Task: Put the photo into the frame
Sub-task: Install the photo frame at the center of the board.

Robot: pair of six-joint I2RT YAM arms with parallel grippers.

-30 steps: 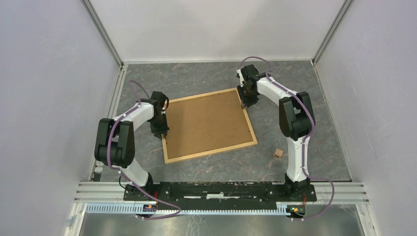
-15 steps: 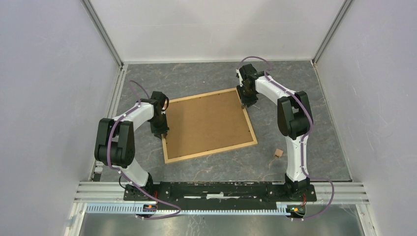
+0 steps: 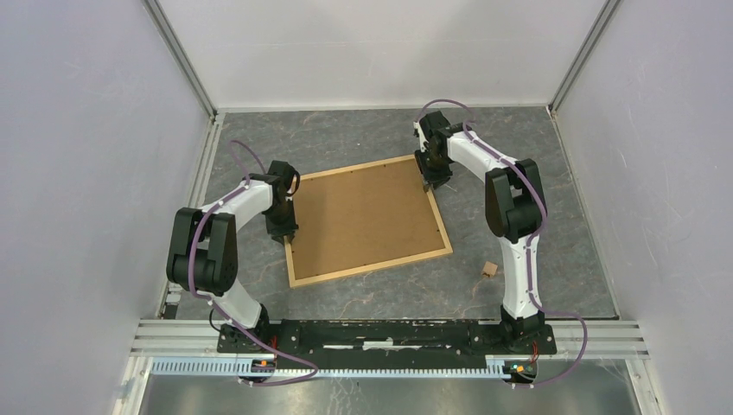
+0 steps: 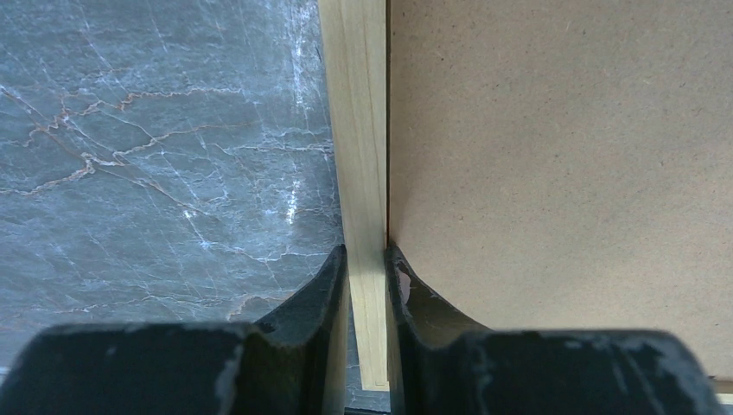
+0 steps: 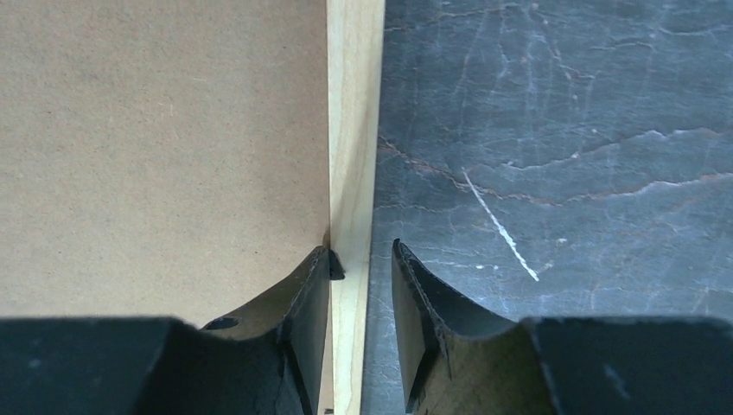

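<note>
The frame (image 3: 367,216) lies flat on the marble table with its brown fibreboard back up and light wood strips around it. The photo is out of view. My left gripper (image 3: 288,232) stands over the frame's left strip (image 4: 363,130); in the left wrist view the gripper (image 4: 366,259) is shut on that strip, both fingers pressed against it. My right gripper (image 3: 430,183) straddles the right strip (image 5: 354,104) near the far right corner. There the gripper (image 5: 361,255) is open: its left finger touches the strip's inner edge, and marble shows between the strip and the right finger.
A small wooden block (image 3: 489,270) lies on the table near the frame's near right corner, beside the right arm. White walls close in the table on the left, back and right. A metal rail (image 3: 389,333) carries the arm bases at the near edge.
The right arm has shifted slightly to the left, with its gripper staying at the frame's far right corner. The frame and the left arm have not moved.
</note>
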